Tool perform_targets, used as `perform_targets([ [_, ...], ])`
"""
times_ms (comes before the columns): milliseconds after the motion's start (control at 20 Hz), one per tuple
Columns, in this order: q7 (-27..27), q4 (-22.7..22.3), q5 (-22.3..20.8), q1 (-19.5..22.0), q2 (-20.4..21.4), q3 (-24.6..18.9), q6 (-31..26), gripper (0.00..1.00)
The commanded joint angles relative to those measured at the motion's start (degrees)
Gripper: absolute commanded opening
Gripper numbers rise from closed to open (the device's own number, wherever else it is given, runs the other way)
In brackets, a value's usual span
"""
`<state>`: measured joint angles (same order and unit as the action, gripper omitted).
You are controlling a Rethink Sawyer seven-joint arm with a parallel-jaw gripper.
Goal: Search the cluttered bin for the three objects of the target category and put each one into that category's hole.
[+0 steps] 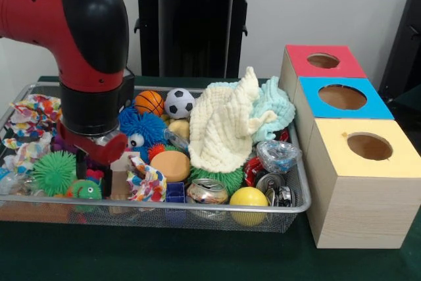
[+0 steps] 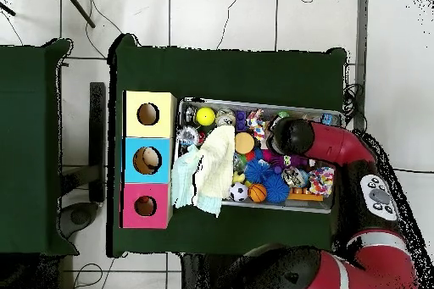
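The wire-mesh bin sits on the green bench beside three wooden boxes with holes, and the claw hangs low over its crowded end; it is open. It should descend straight, since a spiky green ball, patterned cloth and wooden block crowd around, while a cream cloth buries part of the end near the boxes.

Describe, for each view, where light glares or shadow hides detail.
Front view: highlights glint on the crushed silver drink can and glossy yellow ball; the red-and-black arm's gripper sits in shade. Overhead view: the silver wire-mesh bin is evenly lit, without strong shadows.
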<state>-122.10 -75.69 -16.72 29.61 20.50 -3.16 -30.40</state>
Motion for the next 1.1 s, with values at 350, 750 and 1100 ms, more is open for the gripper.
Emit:
perform_targets([
  [350, -2.39, -5.69, -1.36, -0.31, -2.4, -1.68, 3.86, 1.0],
  [750, -5.09, -8.95, -0.83, -2.69, -1.33, -0.47, 5.01, 0.0],
  [1100, -6.48, -9.66, 1.08, -3.71, -1.06, 0.45, 2.7, 0.0],
])
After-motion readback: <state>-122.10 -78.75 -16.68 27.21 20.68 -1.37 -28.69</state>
